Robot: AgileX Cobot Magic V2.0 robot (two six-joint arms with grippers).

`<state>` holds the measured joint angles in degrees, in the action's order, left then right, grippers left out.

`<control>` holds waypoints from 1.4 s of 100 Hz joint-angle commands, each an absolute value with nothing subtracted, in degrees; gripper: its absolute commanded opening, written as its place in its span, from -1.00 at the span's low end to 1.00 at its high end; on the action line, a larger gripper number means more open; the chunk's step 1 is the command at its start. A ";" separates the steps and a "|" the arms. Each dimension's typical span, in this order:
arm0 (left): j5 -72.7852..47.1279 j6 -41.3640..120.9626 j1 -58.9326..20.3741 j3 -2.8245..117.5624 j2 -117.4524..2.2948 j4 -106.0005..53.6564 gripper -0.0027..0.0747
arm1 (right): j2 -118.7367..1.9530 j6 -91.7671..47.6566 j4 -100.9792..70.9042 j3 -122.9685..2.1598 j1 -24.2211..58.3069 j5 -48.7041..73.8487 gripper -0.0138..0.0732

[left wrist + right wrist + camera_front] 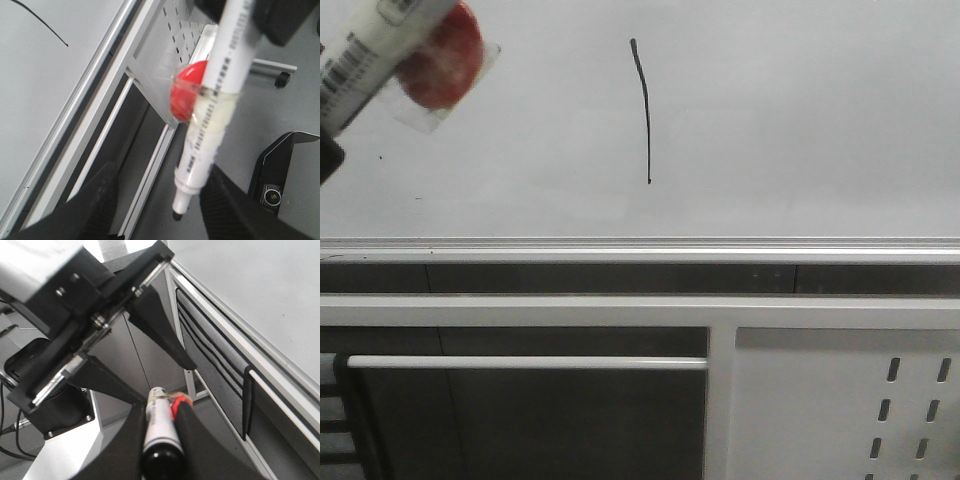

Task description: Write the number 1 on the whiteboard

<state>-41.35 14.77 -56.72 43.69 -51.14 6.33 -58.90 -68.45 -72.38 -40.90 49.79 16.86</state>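
Right gripper [161,410] pinching marker pen [220,90] — left gripper [165,175] spread, pen tip between its fingers | whiteboard [800,120] bears number 1 [645,110] | perforated panel [840,400] near right.

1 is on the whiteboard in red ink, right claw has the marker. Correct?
Not red: the number 1 on the whiteboard is black, as the front view shows. The right claw does hold the marker.

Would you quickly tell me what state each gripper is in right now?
Left gripper: open, its fingers either side of the white marker pen with a red disc taped on.
Right gripper: closed, holding that marker pen.
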 commanded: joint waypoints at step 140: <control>-40.88 14.17 -57.01 48.88 -52.46 2.38 -0.28 | -60.53 -68.61 -72.66 -44.19 49.59 17.56 -0.80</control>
